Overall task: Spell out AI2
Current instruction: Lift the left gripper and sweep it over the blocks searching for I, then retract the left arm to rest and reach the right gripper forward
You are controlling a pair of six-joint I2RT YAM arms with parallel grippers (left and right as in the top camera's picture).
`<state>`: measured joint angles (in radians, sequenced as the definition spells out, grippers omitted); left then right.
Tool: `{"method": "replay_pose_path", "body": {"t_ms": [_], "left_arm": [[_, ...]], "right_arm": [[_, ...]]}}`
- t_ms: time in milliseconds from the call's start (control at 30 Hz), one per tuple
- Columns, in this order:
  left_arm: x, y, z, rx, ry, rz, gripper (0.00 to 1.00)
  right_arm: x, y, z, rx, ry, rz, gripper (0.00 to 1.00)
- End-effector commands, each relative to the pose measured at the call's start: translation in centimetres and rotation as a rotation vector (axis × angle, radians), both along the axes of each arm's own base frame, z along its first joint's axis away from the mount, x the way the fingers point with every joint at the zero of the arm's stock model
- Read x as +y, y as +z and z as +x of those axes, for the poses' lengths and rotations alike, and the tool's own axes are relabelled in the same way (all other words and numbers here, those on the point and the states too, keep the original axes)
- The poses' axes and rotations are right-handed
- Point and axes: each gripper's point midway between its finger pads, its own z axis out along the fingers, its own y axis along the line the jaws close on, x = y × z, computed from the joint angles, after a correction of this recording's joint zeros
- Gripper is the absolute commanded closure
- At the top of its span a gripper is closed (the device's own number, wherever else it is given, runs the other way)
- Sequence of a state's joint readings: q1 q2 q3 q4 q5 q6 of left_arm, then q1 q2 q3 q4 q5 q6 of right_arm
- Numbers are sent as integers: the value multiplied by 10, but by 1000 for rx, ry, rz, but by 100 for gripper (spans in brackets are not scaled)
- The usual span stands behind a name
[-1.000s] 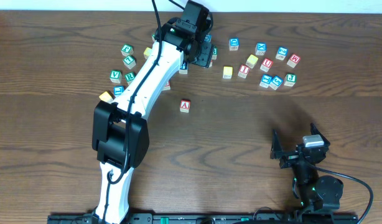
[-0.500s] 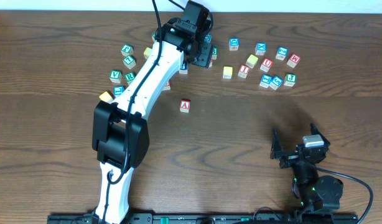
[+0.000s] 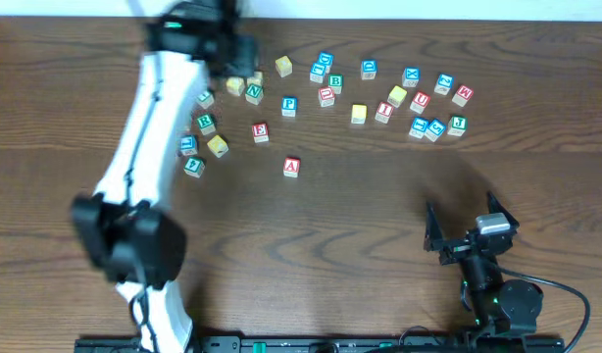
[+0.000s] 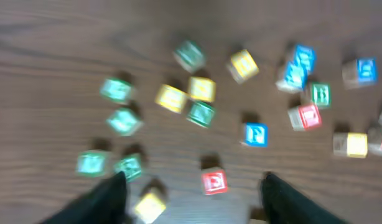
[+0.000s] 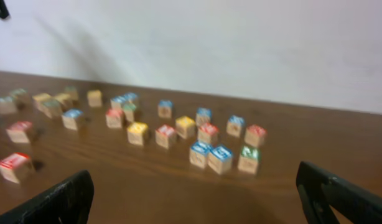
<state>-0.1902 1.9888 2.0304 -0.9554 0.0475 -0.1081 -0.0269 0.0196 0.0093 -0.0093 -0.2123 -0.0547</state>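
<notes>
The surface (image 3: 379, 196) was a dark brown wood-grain top, its grain running from side to side, with a long seam crossing it near the middle. Behind the far edge of the surface stood a plain pale wall (image 5: 241, 43), bare of any marks, with a soft diagonal shadow on its left part. Light fell evenly over the surface, leaving a faint sheen on the wood and only short, soft-edged shadows on it.

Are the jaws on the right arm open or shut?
Open. The right gripper has its jaws standing far apart, with nothing held between them.
</notes>
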Motion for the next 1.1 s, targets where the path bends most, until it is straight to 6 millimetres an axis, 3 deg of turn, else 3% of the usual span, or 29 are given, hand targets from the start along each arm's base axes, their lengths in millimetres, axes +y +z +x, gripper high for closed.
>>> {"method": "replay_pose_path", "body": {"t_ms": [0, 100, 167, 333, 500, 767, 933, 1067], "left_arm": [[37, 40, -5, -73, 88, -12, 19], [59, 43, -6, -74, 132, -10, 8], [74, 42, -7, -67, 163, -8, 0], [97, 40, -9, -54, 211, -5, 2], [107, 38, -11, -44, 231, -4, 2], [107, 38, -11, -44, 231, -4, 2], [107, 38, -11, -44, 232, -4, 2], [107, 38, -11, -44, 231, -4, 2]], "right_arm": [[15, 10, -3, 4, 87, 80, 1], [17, 23, -2, 16, 100, 84, 1], [17, 42, 3, 31, 100, 84, 1], [24, 82, 27, 114, 141, 92, 1], [40, 102, 65, 297, 236, 124, 1], [47, 103, 122, 610, 264, 179, 1], [64, 102, 153, 723, 298, 170, 1], [76, 86, 182, 836, 237, 184, 1]]}}
